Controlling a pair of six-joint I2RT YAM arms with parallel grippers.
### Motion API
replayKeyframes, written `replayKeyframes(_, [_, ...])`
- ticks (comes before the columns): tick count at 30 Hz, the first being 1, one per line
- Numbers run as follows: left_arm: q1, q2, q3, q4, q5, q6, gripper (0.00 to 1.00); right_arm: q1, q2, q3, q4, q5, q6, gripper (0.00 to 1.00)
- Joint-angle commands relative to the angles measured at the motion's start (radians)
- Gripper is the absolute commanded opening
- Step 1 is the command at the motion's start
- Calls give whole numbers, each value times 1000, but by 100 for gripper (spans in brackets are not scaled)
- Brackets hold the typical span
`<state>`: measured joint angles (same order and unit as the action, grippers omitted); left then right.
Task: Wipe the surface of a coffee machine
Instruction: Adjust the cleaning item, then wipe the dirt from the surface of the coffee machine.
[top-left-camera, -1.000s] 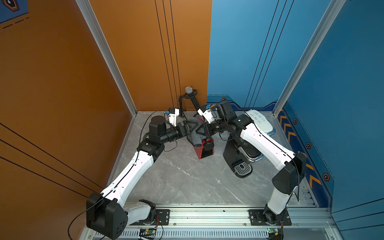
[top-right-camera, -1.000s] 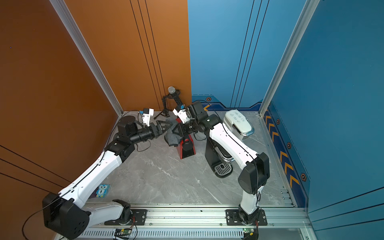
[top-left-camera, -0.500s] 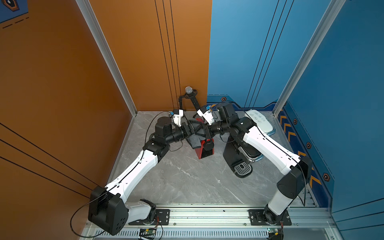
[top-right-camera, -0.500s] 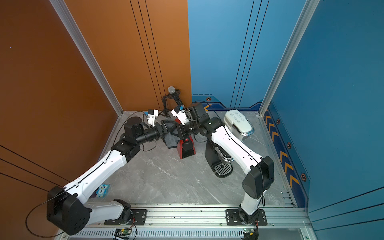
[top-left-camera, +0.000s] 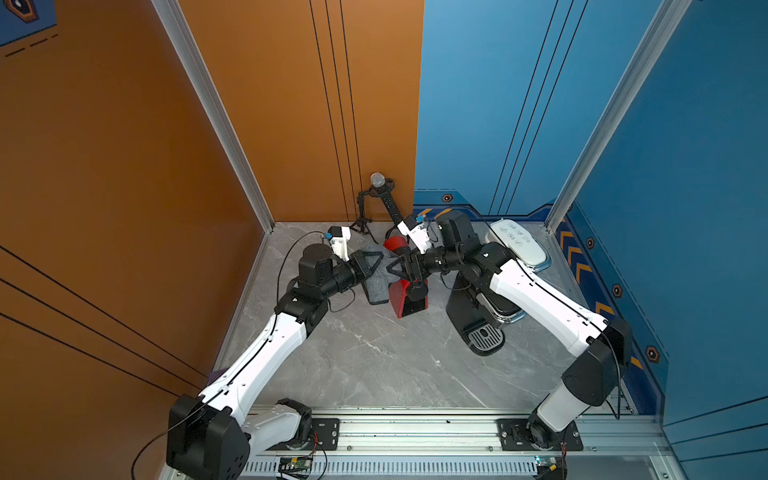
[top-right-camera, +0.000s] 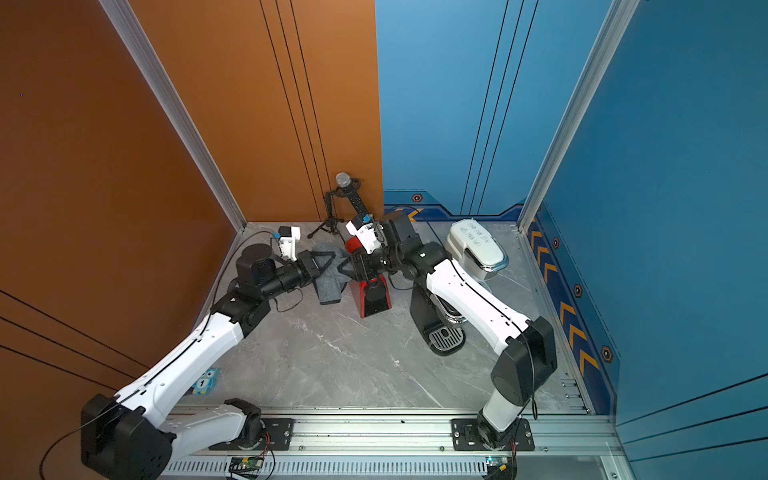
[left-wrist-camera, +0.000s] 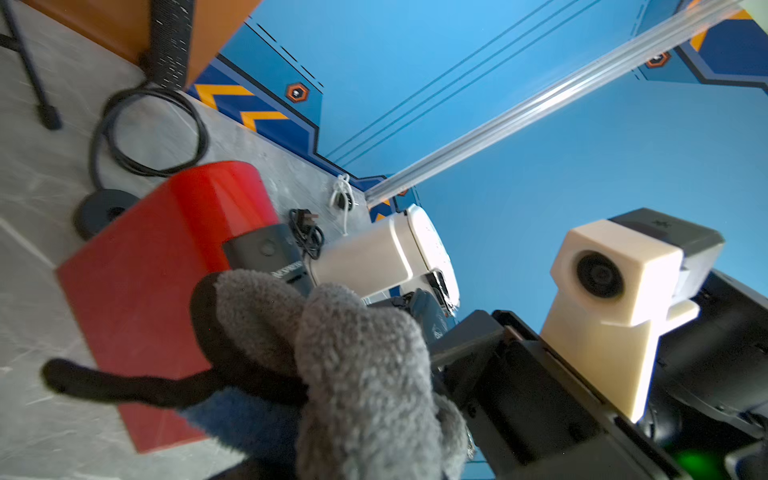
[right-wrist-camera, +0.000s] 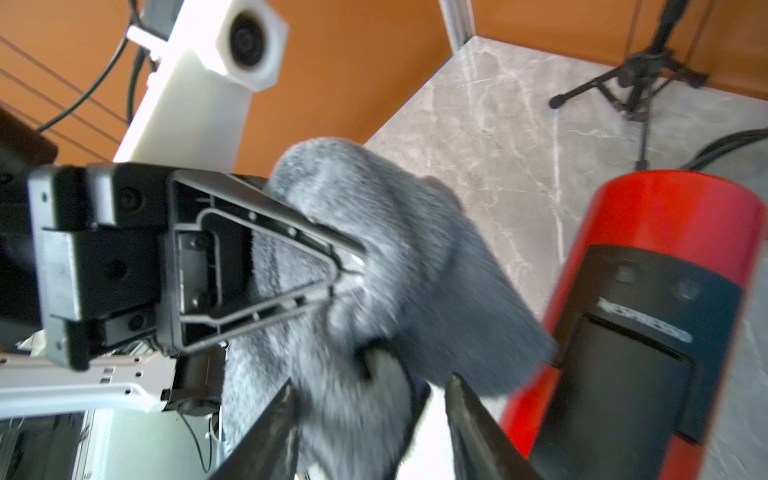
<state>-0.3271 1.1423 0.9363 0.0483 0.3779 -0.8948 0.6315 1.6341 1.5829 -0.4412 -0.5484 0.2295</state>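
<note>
Changed: left gripper has clamped shut on the grey cloth; right gripper has let its jaws part around it.
Coffee machine: red, upright near the table's back edge, beside the cloth.

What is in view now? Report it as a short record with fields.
left gripper: shut on cloth
right gripper: open, jaws apart, cloth between them
cloth: grey, hanging beside red machine
red machine: upright; contact with cloth unclear
black machine: below right arm
</note>
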Motion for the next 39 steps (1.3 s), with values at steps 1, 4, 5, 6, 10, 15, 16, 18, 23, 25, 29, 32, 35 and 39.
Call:
replayKeyframes(1, [9,-43,-24,-162,-186,90,0,-60,-85,-77,58,125,38,61])
replayKeyframes(4, [3,-20,-52,-106,-212,74,0,-107,-130,-156,102,144,78,64])
replayKeyframes(5, [-2,-1,-52,-87,-212,66,0,-119,-136,-172,110,135,87,64])
replayKeyframes(6, [-13,23,-46,-63,-219,58,0,-129,-138,-182,112,127,91,64])
replayKeyframes(10, [-70,121,-24,42,-294,39,0,-143,-157,-220,107,123,85,64])
replayKeyframes(15, [-113,253,7,166,-394,27,0,-155,-178,-260,108,126,88,64])
replayKeyframes(16, [-122,279,10,182,-419,32,0,-157,-181,-266,108,123,89,64])
replayKeyframes(18, [-134,329,1,228,-454,20,0,-161,-184,-276,106,117,85,64])
replayKeyframes(23, [-150,469,-44,340,-447,-35,0,-170,-195,-291,98,115,76,64])
replayKeyframes(25, [-160,525,-70,381,-433,-58,0,-174,-197,-290,92,115,71,64])
replayKeyframes(29, [-183,621,-104,409,-413,-69,0,-183,-201,-290,87,111,66,64])
replayKeyframes(32, [-187,663,-131,429,-391,-78,0,-188,-207,-288,86,111,64,64])
replayKeyframes(35, [-176,653,-136,430,-382,-76,0,-190,-206,-288,87,110,64,65])
replayKeyframes(39, [-135,575,-86,426,-342,-43,0,-190,-207,-285,87,106,67,65])
